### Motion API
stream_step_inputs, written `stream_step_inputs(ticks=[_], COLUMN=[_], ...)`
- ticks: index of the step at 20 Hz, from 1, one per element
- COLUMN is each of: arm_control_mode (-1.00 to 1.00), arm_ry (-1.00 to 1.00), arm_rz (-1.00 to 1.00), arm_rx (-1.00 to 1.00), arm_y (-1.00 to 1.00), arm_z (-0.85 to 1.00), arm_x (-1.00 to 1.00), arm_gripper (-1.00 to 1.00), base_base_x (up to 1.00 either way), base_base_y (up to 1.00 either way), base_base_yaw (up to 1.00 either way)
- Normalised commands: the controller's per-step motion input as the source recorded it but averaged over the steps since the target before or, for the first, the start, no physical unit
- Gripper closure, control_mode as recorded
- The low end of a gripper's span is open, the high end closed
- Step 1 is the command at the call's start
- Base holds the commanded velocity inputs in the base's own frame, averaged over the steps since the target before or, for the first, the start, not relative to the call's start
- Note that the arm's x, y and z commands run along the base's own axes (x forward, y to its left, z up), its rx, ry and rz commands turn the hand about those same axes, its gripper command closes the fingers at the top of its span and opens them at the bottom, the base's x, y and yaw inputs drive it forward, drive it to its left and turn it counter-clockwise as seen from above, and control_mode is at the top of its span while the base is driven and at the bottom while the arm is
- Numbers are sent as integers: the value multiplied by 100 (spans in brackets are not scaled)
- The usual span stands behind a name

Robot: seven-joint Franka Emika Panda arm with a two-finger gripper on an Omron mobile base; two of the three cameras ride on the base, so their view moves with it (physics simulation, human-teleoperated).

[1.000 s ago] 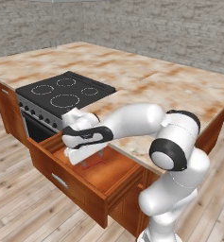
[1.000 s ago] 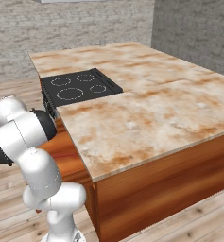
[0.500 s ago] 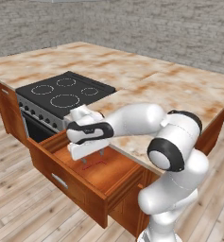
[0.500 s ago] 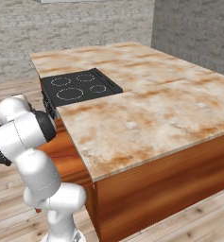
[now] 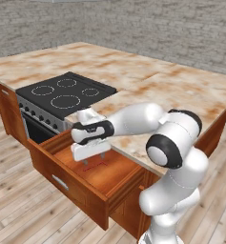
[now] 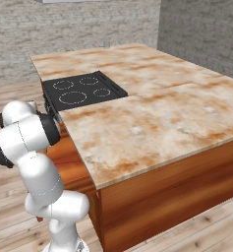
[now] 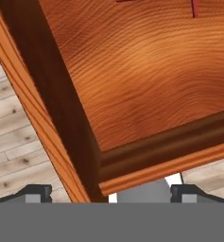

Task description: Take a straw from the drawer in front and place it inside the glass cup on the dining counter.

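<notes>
Hovering over the open drawer (image 5: 74, 177), the gripper (image 5: 94, 161) is pointed down into the box, just above the drawer floor. Its two fingers (image 5: 85, 162) are spread as wide as they go, and nothing is held between them. In the hand view the finger tips (image 7: 38, 191) are seen far apart at the bottom edge, with a corner of the drawer (image 7: 132, 94) between them.

Landmark used: the drawer. It is pulled out from the base of the dining counter (image 5: 181, 90), toward the wooden floor (image 5: 19, 209). A small silver bar handle (image 5: 60, 182) is seen on the drawer front.

The straw (image 5: 99, 165) is lying flat on the drawer floor, directly under the gripper, seen as a thin red line. Another thin red line is seen just beside it, so the count cannot be told. In the hand view a short red piece of straw (image 7: 194, 8) is seen near the top edge, on the drawer floor, well away from the drawer corner. No contact between fingers and straw is seen.

A black cooktop (image 5: 64, 93) is set into the counter just behind the drawer, to its left side. In the right base view the arm hides part of the drawer, and the cooktop (image 6: 83, 91) is seen beyond the arm.
</notes>
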Motion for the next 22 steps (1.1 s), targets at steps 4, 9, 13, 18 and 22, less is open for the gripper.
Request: stream_step_inputs(ticks=[4,9,13,18,22], arm_control_mode=[-100,-100,-100,-100,-100], arm_ry=[0,0,1,2,2], arm_rz=[0,0,0,0,0], arm_rx=[5,2,2,3,3], arm_y=[0,2,7,21,24], arm_z=[-26,-33,-24,-20,-16], arm_x=[9,5,1,0,0], arm_gripper=[-100,-100,-100,-100,-100], base_base_x=[0,0,0,0,0], base_base_y=[0,0,0,0,0], base_base_yaw=[0,0,0,0,0])
